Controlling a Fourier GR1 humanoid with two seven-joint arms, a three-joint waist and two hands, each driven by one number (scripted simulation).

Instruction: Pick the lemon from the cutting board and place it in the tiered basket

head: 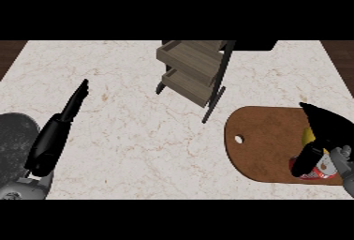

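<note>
Head view, looking steeply down: a pale marbled surface (138, 140) carries a brown wooden cutting board (266, 140) at the right, rounded at its left end and pierced there by a small hanging hole (239, 139). A tiered basket (192, 70) of grey-brown wooden trays in a thin black frame stands at the top centre, well apart from the board and up to its left.

The robot's right hand (325, 136) is low over the right part of the board, fingers (307, 161) curled downward. A sliver of yellow, the lemon (309, 136), shows just at the left edge of that hand, on the board; most of the fruit is hidden behind the black palm, and whether the fingers actually close round it cannot be told. Just below, touching or nearly touching the fingertips, lies a red and white object (321, 172), partly covered, its kind unclear.

The left hand (72, 105) shows at the left side of the view, well away from board and basket, its fingers straight and pointing up toward the far edge, holding nothing. Its grey forearm (21, 185) enters from the lower left corner.
</note>
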